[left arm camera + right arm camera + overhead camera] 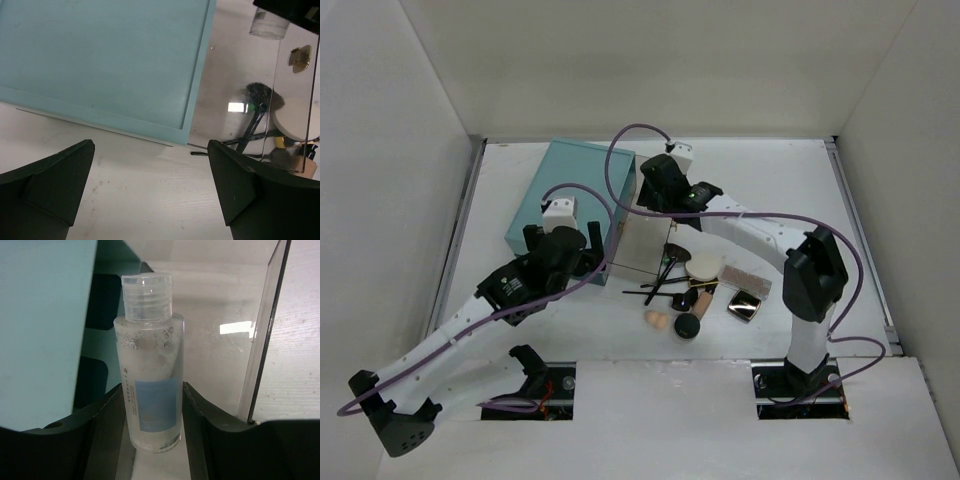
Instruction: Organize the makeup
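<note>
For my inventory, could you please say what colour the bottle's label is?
Pale blue, on the clear bottle; best seen from the right wrist.

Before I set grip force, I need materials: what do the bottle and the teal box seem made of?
Bottle: clear, glossy plastic by the look. Liquid and bubbles show through the wall, and its ribbed cap is translucent. Teal box: matte with no glare and a raised rim. It may be painted wood or stiff card; I cannot tell which.

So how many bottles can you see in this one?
2. One clear bottle is gripped in the right end effector by the teal box; one small beige bottle lies beside the white puff. Others may be hidden.
</note>
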`<state>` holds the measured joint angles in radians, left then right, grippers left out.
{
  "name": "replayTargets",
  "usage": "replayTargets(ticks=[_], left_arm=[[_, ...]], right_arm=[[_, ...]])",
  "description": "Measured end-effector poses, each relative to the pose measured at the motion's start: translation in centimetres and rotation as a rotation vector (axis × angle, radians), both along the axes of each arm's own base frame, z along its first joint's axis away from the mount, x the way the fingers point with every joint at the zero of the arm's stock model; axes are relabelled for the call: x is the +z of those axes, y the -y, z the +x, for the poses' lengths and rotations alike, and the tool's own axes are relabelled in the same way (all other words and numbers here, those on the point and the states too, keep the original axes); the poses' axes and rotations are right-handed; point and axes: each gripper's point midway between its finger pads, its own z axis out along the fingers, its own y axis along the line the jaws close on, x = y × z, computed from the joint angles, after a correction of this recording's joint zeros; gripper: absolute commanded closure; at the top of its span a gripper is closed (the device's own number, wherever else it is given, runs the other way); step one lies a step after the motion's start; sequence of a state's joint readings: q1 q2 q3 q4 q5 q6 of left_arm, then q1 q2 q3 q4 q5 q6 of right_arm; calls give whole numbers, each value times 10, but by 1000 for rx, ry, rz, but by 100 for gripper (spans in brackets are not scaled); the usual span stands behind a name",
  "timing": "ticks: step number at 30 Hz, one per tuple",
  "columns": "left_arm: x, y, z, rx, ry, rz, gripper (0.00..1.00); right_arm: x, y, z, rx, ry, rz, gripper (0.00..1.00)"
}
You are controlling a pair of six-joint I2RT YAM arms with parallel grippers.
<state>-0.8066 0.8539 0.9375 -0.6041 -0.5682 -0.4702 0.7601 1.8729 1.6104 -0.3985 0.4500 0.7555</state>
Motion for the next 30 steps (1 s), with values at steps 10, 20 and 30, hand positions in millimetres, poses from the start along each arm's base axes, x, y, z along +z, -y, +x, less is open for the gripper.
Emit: replayTargets(ticks=[10,20,30], left_arm=[[-9,27,-10,-101,-27,34,0],[2,88,-21,-297,-18,105,0],[-14,211,-37,-599,-60,141,0]], right_arm=[[-4,-4,-4,21,-26,9,12],[83,42,-28,9,117,104,5],[100,274,-77,-481,248,90,1]])
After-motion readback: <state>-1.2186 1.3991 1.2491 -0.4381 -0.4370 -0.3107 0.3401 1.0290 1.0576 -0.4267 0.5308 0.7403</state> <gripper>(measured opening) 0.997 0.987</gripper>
